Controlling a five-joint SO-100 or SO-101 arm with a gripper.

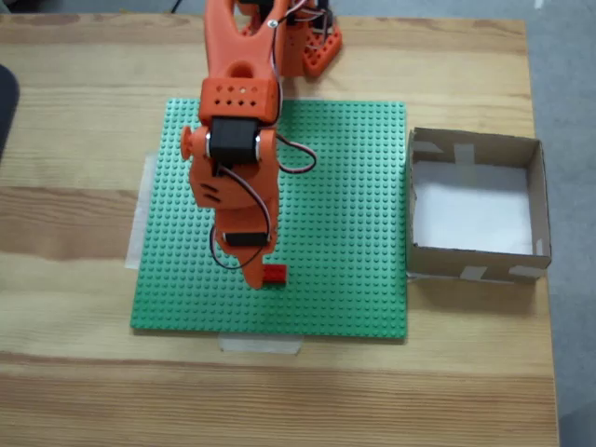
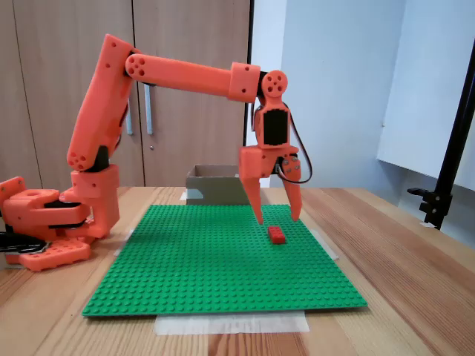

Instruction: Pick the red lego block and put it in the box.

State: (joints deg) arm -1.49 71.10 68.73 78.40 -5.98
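Approach step: gripper (image 2: 277, 219), fingers spread, hangs over the brick (image 2: 277, 235) near the baseplate's (image 2: 185, 267) front edge in the overhead-looking fixed view. Next: drop straight down, pinch it, then carry to the box (image 1: 535, 200).

no readable text, labels or numbers
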